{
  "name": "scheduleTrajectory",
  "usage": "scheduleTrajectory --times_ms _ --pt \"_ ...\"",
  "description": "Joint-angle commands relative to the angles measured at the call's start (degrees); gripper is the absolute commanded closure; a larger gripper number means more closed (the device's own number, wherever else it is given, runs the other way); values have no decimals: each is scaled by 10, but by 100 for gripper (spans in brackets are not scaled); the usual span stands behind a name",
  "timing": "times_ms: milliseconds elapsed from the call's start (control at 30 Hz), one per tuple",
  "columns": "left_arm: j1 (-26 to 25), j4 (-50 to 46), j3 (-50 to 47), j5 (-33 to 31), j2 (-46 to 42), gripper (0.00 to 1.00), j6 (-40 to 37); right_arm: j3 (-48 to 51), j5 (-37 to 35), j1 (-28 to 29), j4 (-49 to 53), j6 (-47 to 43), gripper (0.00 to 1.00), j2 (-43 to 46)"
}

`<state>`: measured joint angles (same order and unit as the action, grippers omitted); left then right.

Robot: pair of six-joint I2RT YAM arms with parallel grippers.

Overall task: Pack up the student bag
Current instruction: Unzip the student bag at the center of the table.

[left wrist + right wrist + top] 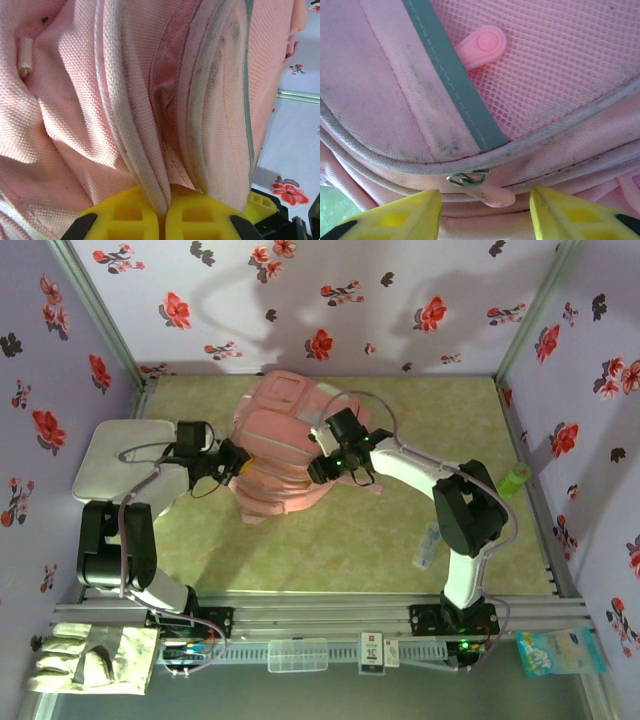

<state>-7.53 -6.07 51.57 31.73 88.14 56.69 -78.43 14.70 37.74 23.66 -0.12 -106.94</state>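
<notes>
Pink fabric dominates the scene: the student bag (285,445) lies on the olive-green table (380,540), toward its far edge, between the two arms. The left gripper (238,462) meets the bag's left side. The left wrist view shows its yellow fingers (125,220) pressed together on a fold of pale, soiled piping, with the fabric pinched tight between them. The right gripper (320,468) sits against the bag's right side. In the right wrist view its jaws stand wide apart with nothing held. A pink zip pull (492,196), hanging from a metal slider, lies in the gap between the two yellow fingertips (405,215) and appears clear of both. Above it run grey piping, a teal strip (455,85) and a pink mesh panel carrying a second pull tab (482,46). A white box (120,462) with rounded corners rests at the table's left edge, just beside the left arm. A green bottle (516,478) lies at the foot of the right wall, well apart from the bag. A pale glove (85,658) sits on the frame at the near left corner.
</notes>
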Motion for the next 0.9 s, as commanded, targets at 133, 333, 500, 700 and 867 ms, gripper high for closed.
scheduleTrajectory --times_ms 133,333,500,700,867 --pt "-2 29 10 18 -4 100 0 -11 -85 28 -17 -43 59 1" --pt "-3 31 9 18 -5 100 2 -8 -89 35 -11 -41 85 12" --pt "-4 47 3 18 -2 100 14 18 -49 41 -15 -29 92 36" --pt "-20 80 -5 18 8 100 40 28 2 67 -31 -3 93 45" --pt "-40 103 -16 -5 13 100 63 18 13 100 -57 32 93 36"
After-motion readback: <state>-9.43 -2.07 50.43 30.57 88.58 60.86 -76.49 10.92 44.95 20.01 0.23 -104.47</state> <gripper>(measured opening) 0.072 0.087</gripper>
